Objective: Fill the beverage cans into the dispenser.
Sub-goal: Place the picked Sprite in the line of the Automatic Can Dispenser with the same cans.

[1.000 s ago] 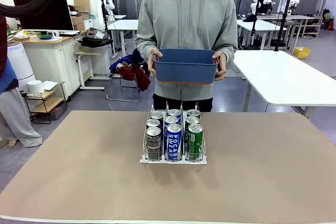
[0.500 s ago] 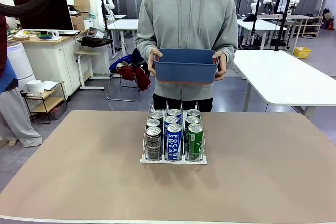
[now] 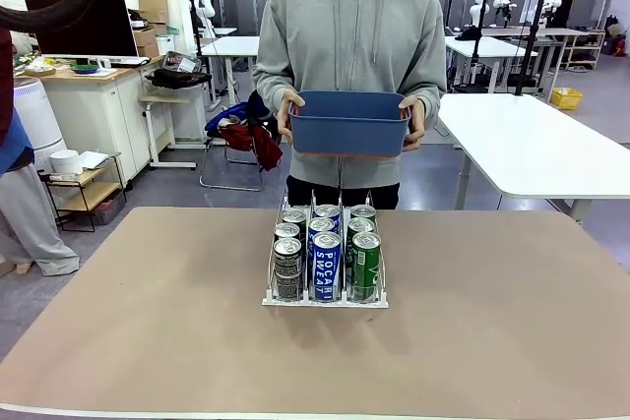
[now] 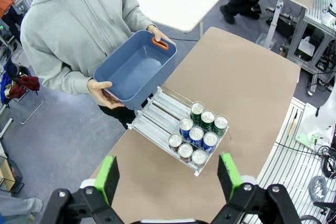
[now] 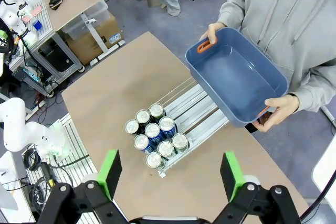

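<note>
1. Cans (image 3: 326,253) stood upright in the dispenser (image 3: 325,300) at frame centre; the blue bin (image 3: 348,124) sat in a person's hands above it.
2. Left gripper (image 4: 170,181), jaws wide and empty, hung at bottom centre; cans lay up-frame, slightly right.
3. Right gripper (image 5: 170,174), equally wide and empty, had the cans just up-frame, slightly left; neither arm looked nearer.

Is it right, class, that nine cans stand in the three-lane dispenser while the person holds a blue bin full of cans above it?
Not quite. The blue bin is empty, as the right wrist view shows. Nine cans do stand in the dispenser, and the person holds the bin.
</note>
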Motion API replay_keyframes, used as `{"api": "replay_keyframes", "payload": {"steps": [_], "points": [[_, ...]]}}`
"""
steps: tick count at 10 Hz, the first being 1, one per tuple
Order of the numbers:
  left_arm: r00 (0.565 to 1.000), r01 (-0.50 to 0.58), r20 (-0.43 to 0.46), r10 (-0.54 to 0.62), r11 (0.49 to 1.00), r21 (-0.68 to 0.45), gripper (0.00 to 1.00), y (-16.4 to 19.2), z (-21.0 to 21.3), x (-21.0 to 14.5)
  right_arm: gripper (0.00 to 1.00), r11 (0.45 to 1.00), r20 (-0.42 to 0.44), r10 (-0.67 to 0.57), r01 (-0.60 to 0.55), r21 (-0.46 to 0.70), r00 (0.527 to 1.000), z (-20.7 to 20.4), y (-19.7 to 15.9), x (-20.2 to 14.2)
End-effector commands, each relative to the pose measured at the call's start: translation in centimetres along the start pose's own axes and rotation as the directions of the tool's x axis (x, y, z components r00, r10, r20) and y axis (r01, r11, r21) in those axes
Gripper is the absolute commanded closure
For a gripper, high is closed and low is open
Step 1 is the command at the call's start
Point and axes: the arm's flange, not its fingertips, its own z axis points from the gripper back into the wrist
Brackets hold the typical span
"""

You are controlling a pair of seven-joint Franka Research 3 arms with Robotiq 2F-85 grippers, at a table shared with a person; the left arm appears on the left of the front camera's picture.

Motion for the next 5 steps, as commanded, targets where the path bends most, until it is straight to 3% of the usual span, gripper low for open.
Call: {"api": "replay_keyframes", "payload": {"steps": [1,5], "points": [[1.0,-0.002,0.004,0.002,1.0,-0.01,0.0,-0.07,0.13,-0.4,0.0,1.0,-0.014,-0.008,0.008,-0.02,1.0,0.18,0.04,-0.1],[1.0,-0.002,0.004,0.002,1.0,-0.01,0.0,-0.07,0.13,-0.4,0.0,1.0,-0.014,-0.008,0.008,-0.02,1.0,0.18,0.04,-0.1]]}}
